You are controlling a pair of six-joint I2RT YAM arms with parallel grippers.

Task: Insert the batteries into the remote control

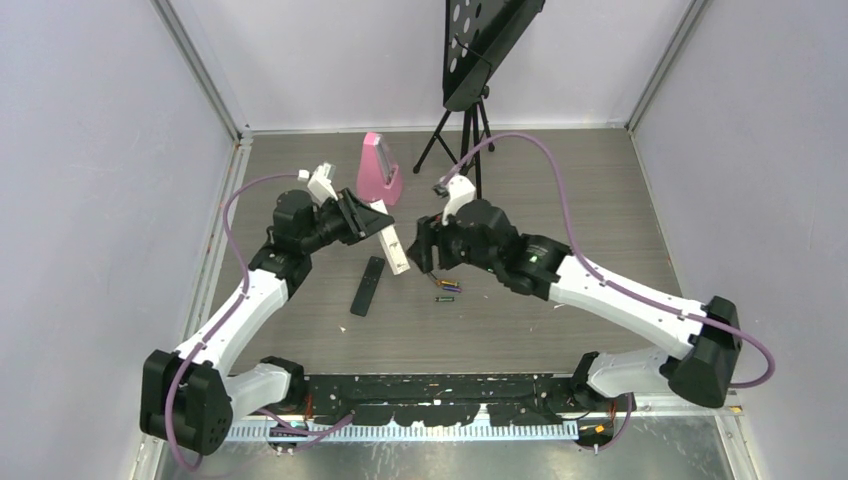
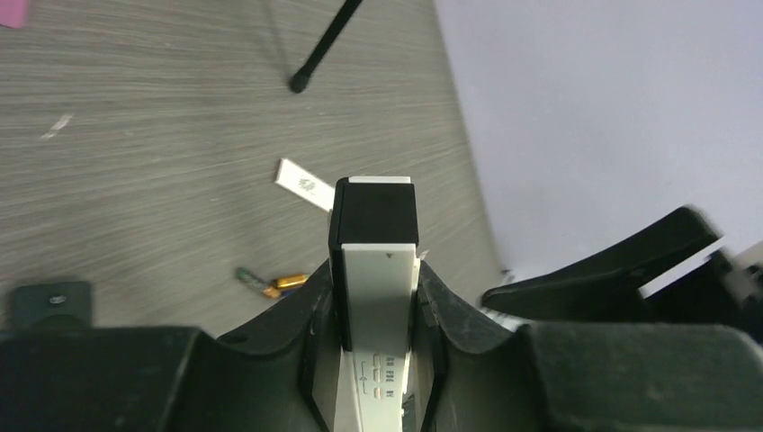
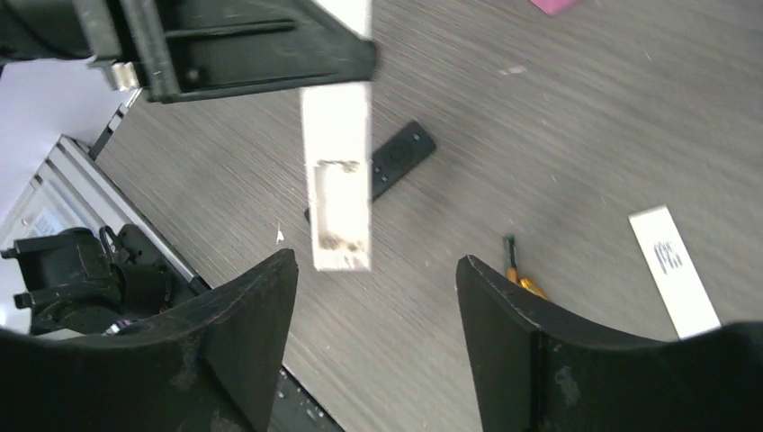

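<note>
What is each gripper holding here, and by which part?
The left gripper clamps the white remote by its side edges near one end; the right gripper is open and holds nothing.

Grey wood-grain streaks run right across the table (image 1: 600, 200), with pale lilac-grey walls (image 1: 100, 150) around it. At the far side a bright pink wedge (image 1: 378, 170) pops beside a black tripod (image 1: 470, 130). The white remote (image 1: 393, 245) is plain white with a black band at one end. Nearer, the remote control (image 1: 367, 286) is solid black. The batteries (image 1: 447, 288) show purple, gold and dark. The left arm (image 1: 245, 305) and right arm (image 1: 620, 295) are white with black joints, and the cables (image 1: 520, 136) are purple. A white strip (image 3: 673, 270) carries dark print.
</note>
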